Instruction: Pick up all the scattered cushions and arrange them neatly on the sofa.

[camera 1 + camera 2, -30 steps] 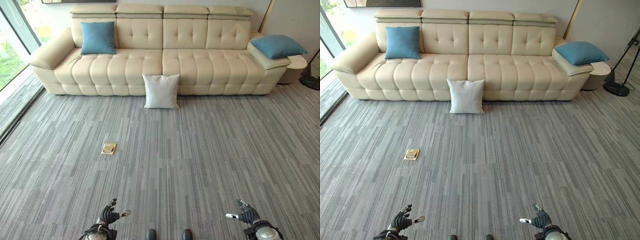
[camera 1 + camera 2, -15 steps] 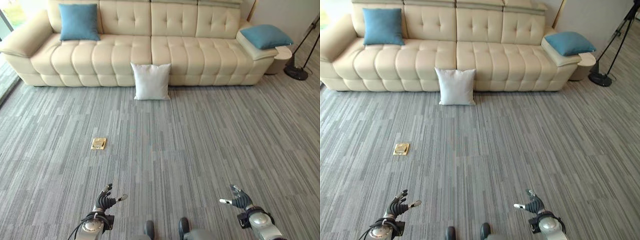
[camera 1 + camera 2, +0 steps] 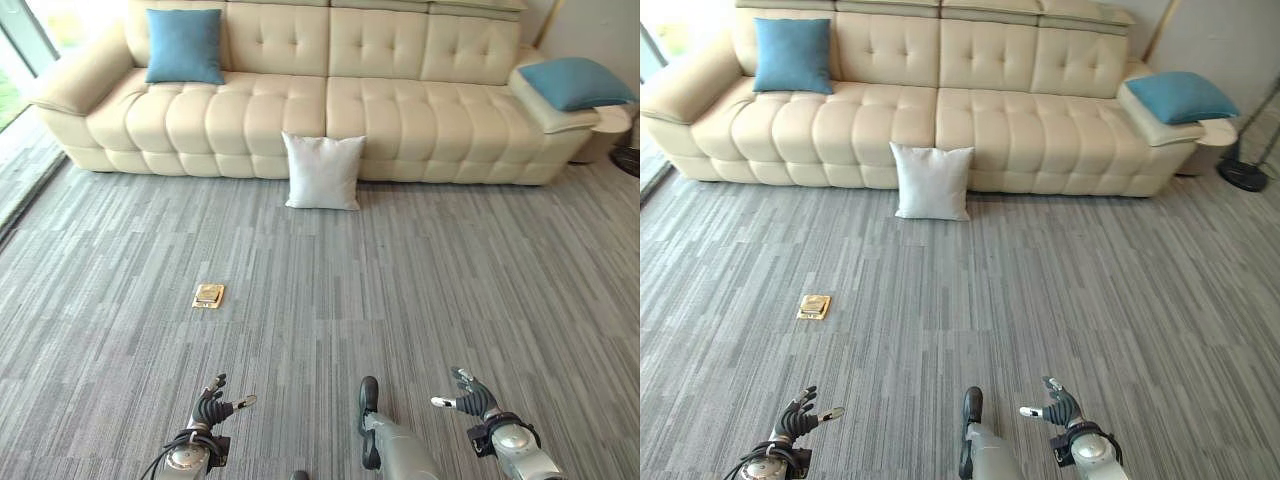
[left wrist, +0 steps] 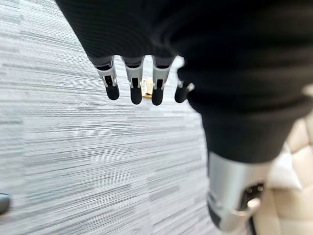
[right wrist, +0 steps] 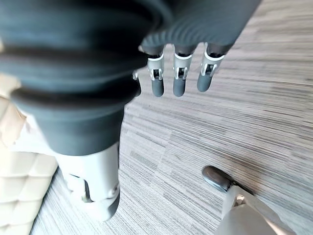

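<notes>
White cushion upright on the carpet, leaning against the sofa front, upper centre of frame. Well apart from both hands, straight ahead, slightly nearer the left hand than the right hand. Fingers relaxed, spread, holding nothing. Blue cushions at upper left and upper right already on the sofa.

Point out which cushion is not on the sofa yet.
The white square cushion: it stands on the grey carpet leaning against the sofa front, while both blue cushions rest on the cream sofa.
</notes>
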Tool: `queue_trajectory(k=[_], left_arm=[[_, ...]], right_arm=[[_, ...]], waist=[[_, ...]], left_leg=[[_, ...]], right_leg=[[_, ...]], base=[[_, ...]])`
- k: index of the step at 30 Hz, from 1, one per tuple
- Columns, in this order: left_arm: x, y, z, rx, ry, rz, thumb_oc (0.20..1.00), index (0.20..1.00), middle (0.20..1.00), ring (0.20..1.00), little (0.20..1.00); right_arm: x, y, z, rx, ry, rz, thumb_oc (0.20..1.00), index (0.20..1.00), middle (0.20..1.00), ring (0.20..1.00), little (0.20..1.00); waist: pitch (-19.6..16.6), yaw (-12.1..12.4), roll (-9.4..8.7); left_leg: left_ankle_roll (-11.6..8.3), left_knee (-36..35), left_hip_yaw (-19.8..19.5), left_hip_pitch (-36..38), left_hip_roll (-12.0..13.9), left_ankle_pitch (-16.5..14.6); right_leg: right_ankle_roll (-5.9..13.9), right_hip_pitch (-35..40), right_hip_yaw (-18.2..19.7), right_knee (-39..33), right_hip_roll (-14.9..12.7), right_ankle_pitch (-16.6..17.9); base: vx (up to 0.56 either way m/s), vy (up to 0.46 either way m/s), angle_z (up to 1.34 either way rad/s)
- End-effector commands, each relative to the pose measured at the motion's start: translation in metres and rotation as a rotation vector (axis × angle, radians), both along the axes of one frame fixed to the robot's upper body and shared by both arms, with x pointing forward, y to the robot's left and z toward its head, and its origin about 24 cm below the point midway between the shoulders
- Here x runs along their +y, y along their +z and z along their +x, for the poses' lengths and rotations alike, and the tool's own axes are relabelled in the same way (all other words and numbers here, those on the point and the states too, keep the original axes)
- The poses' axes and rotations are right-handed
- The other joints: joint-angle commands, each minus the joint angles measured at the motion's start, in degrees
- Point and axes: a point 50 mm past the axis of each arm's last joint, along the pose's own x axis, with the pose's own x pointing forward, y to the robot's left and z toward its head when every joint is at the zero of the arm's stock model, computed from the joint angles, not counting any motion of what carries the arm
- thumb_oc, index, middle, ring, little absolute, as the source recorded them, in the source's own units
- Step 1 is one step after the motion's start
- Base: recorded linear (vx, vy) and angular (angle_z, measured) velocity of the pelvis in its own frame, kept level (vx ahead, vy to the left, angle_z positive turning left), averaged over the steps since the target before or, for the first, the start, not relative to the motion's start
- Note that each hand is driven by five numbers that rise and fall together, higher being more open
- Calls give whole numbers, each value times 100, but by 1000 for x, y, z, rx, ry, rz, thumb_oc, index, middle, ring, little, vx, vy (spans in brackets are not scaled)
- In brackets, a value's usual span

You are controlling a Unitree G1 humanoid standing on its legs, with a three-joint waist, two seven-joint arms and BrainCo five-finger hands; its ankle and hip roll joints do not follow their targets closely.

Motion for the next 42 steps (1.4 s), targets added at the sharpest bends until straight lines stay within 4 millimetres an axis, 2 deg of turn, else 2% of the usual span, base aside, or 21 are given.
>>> queue_trajectory(k=[1, 4, 6, 7, 8, 9, 12, 13, 16, 19, 21, 22, 23, 24, 26, 28, 30, 34, 35, 39, 42], left_arm=[[6, 13, 17, -78, -25, 19, 1000, 1000, 1000, 1000, 1000], [1, 12, 22, -72, -53, 18, 1000, 1000, 1000, 1000, 1000], [-3, 14, 26, -80, -76, 16, 1000, 1000, 1000, 1000, 1000], [-6, 15, 29, -89, -102, 12, 1000, 1000, 1000, 1000, 1000], [-6, 15, 29, -89, -102, 12, 1000, 1000, 1000, 1000, 1000], [-5, 16, 30, -89, -109, 21, 1000, 1000, 1000, 1000, 1000], [-3, 15, 29, -78, -102, 29, 1000, 1000, 1000, 1000, 1000], [-1, 14, 26, -69, -88, 29, 1000, 1000, 1000, 1000, 1000], [2, 9, 19, -49, -51, 24, 1000, 1000, 1000, 1000, 1000], [4, 7, 13, -39, -20, 19, 1000, 1000, 1000, 1000, 1000], [9, 5, 10, -20, -18, 25, 1000, 1000, 1000, 1000, 1000], [11, 7, 12, -22, -31, 39, 1000, 1000, 1000, 1000, 1000], [15, 13, 19, -44, -35, 55, 1000, 1000, 1000, 1000, 1000], [16, 14, 21, -51, -36, 60, 1000, 1000, 1000, 1000, 1000], [18, 15, 22, -53, -31, 66, 1000, 1000, 1000, 1000, 1000], [18, 15, 21, -51, -23, 61, 1000, 1000, 1000, 1000, 1000], [17, 14, 21, -53, -21, 55, 1000, 1000, 1000, 1000, 1000], [11, 9, 17, -31, -21, 39, 1000, 1000, 1000, 1000, 1000], [7, 7, 16, -25, -29, 29, 1000, 1000, 1000, 1000, 1000], [-1, 4, 16, -20, -56, 21, 1000, 1000, 1000, 1000, 1000], [-8, 0, 10, -5, -66, -1, 1000, 1000, 1000, 1000, 1000]], right_arm=[[-8, 18, 21, -114, -17, 3, 1000, 1000, 1000, 1000, 1000], [-11, 17, 21, -111, -39, 0, 1000, 1000, 1000, 1000, 1000], [-12, 18, 22, -116, -43, -2, 1000, 1000, 1000, 1000, 1000], [-14, 19, 22, -116, -47, -6, 1000, 1000, 1000, 1000, 1000], [-14, 19, 21, -116, -48, -6, 1000, 1000, 1000, 1000, 1000], [-15, 20, 23, -120, -44, -16, 1000, 1000, 1000, 1000, 1000], [-14, 18, 23, -115, -51, -21, 1000, 1000, 1000, 1000, 1000], [-11, 17, 23, -114, -49, -20, 1000, 1000, 1000, 1000, 1000], [-10, 15, 20, -103, -52, -21, 1000, 1000, 1000, 1000, 1000], [-9, 15, 22, -108, -45, -18, 1000, 1000, 1000, 1000, 1000], [0, 14, 23, -107, -27, 15, 1000, 1000, 1000, 1000, 1000], [5, 15, 25, -112, -9, 26, 1000, 1000, 1000, 1000, 1000], [13, 20, 35, -147, 18, 40, 1000, 1000, 1000, 1000, 1000], [16, 23, 39, -163, 26, 48, 1000, 1000, 1000, 1000, 1000], [24, 26, 44, -182, 49, 63, 1000, 1000, 1000, 1000, 1000], [27, 26, 46, -177, 75, 62, 1000, 1000, 1000, 1000, 1000], [28, 28, 49, -190, 85, 63, 1000, 1000, 1000, 1000, 1000], [27, 32, 52, -207, 97, 54, 1000, 1000, 1000, 1000, 1000], [27, 32, 52, -201, 102, 46, 1000, 1000, 1000, 1000, 1000], [24, 29, 45, -182, 106, 40, 1000, 1000, 1000, 1000, 1000], [17, 30, 40, -191, 95, 32, 1000, 1000, 1000, 1000, 1000]], waist=[[-65, -169, -57], [-2, -188, -110], [70, -135, -185], [74, -96, -263], [82, -88, -261], [127, -23, -347], [199, 115, -346], [207, 226, -338], [179, 343, -354], [84, 449, -316], [-53, 533, -469], [-45, 532, -532], [28, 507, -550], [34, 499, -523], [87, 480, -437], [144, 375, -350], [193, 322, -296], [222, 205, -228], [229, 123, -227], [220, 18, -269], [89, -5, -185]], left_leg=[[-564, 902, 265, 50, -167, 344], [-720, 1802, 589, -481, 39, 849], [-578, 1825, 842, -826, 39, 687], [-431, 1400, 1133, -1070, 105, 388], [-429, 1403, 1139, -1057, 108, 376], [-387, 1077, 1218, -1470, 145, 317], [-483, 437, 1223, -1910, 279, 955], [-528, 145, 1192, -2249, 328, 1303], [-556, -283, 1291, -2464, 390, 1508], [-545, -194, 1251, -2492, 420, 1652], [-370, 433, 1323, -2518, 256, 1415], [-229, 600, 1376, -2423, 150, 1190], [-35, 602, 1414, -2197, 29, 962], [19, 579, 1414, -2122, 15, 895], [125, 504, 1402, -1817, -31, 735], [163, 285, 1289, -1422, -135, 635], [173, 250, 1241, -1269, -183, 558], [145, 51, 1200, -853, -208, 355], [109, -8, 1140, -640, -248, 251], [-54, 77, 951, -242, -287, -103], [-519, 976, 829, -390, -30, 504]], right_leg=[[62, 374, -175, 19, 12, -393], [-112, 750, -152, -154, 65, -589], [-124, 940, -118, -282, 35, -648], [-87, 1105, -124, -438, -22, -725], [-84, 1118, -118, -440, -19, -729], [-79, 1275, -76, -525, -61, -830], [-76, 1561, -26, -601, 31, -965], [-79, 1810, 82, -642, 111, -1091], [-29, 2168, 276, -641, 114, -1283], [38, 2446, 516, -525, 94, -1416], [273, 2447, 701, 75, -272, -1282], [425, 2178, 765, 679, -437, -923], [553, 1762, 813, 1499, -579, -305], [558, 1628, 805, 1720, -571, -126], [516, 1243, 671, 2101, -594, 18], [349, 799, 417, 2000, -512, -195], [427, 647, 269, 1724, -502, -210], [385, 330, -75, 1080, -493, -436], [432, 101, -173, 582, -498, -345], [469, 252, -268, -127, -537, -215], [113, 681, -284, -105, -281, -359]], base=[[312, -301, 69], [162, -167, 33], [155, -109, -17], [159, -65, -5], [230, -44, 22], [174, -15, 5], [264, 17, -17], [401, 84, -25], [461, 158, -21], [456, 253, -42], [706, 473, -100], [479, 367, -89], [429, 336, -64], [248, 193, -48], [271, 172, 17], [402, 164, 11], [239, 58, -8], [362, -11, 22], [275, -52, -10], [536, -213, 37], [462, -340, 91]])
